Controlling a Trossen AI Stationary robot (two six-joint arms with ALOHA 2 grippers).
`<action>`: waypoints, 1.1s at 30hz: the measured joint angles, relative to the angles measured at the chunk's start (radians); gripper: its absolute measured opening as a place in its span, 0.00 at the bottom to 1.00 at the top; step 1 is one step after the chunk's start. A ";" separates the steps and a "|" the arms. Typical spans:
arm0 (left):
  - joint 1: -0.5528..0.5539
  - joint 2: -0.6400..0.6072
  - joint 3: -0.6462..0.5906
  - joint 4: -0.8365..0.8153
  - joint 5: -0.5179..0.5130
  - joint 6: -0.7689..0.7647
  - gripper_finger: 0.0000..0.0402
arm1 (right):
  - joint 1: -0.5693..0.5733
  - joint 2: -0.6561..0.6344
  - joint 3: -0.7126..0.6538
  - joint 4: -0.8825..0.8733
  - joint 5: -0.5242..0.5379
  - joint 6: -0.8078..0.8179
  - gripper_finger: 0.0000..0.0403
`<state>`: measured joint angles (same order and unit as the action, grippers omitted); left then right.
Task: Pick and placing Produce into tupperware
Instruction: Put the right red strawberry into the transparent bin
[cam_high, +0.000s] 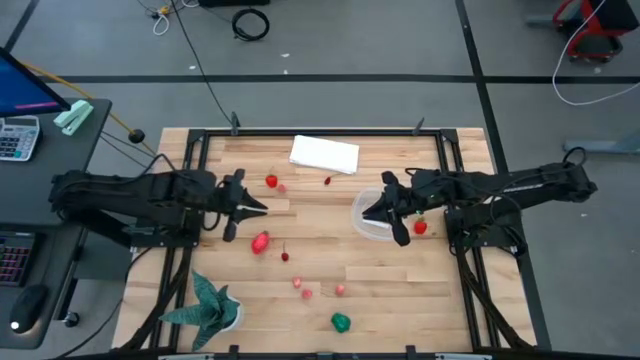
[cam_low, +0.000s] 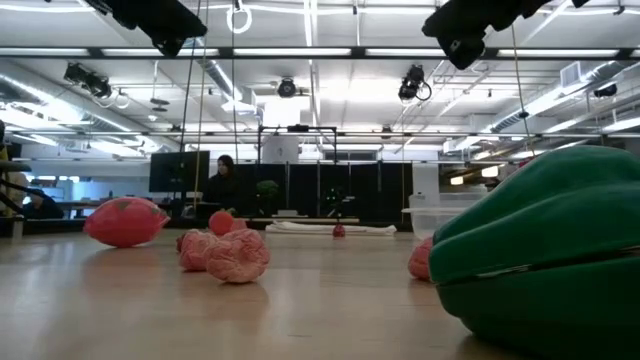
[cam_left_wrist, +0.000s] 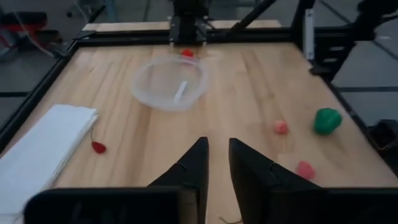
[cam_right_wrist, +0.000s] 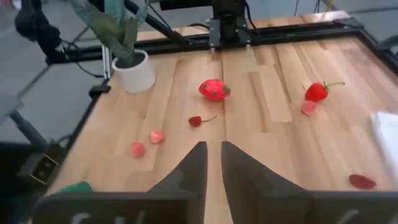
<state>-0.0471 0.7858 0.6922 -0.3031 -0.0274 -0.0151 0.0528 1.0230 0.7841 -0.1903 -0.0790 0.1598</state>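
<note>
The clear round tupperware (cam_high: 372, 216) stands on the wooden table toward its right side and holds nothing; it also shows in the left wrist view (cam_left_wrist: 169, 84). Produce lies scattered: a large red piece (cam_high: 260, 242), a red one (cam_high: 271, 181), small pink ones (cam_high: 340, 289), a green one (cam_high: 341, 322), and a red one (cam_high: 420, 227) just right of the tub. My left gripper (cam_high: 262, 208) hovers left of centre, slightly open and empty. My right gripper (cam_high: 368, 211) hangs over the tub's left rim, slightly open and empty. Both are well above the table.
A folded white cloth (cam_high: 324, 154) lies near the far edge. A spiky teal plant in a white pot (cam_high: 210, 305) stands at the near left corner. A black frame (cam_high: 190, 160) borders the table. Bare wood lies between the two grippers.
</note>
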 joint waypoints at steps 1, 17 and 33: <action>0.000 0.006 0.000 0.001 -0.016 0.000 0.20 | 0.000 -0.004 0.000 -0.010 -0.001 0.030 0.17; 0.000 0.012 0.000 0.023 -0.175 0.000 0.39 | 0.000 -0.011 0.000 -0.701 0.141 0.433 0.45; 0.000 0.012 0.000 0.022 -0.175 0.000 0.33 | 0.002 -0.006 -0.051 -0.991 0.210 0.990 0.40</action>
<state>-0.0471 0.7982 0.6922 -0.2812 -0.2024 -0.0151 0.0551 1.0172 0.7327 -1.1812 0.1309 1.1500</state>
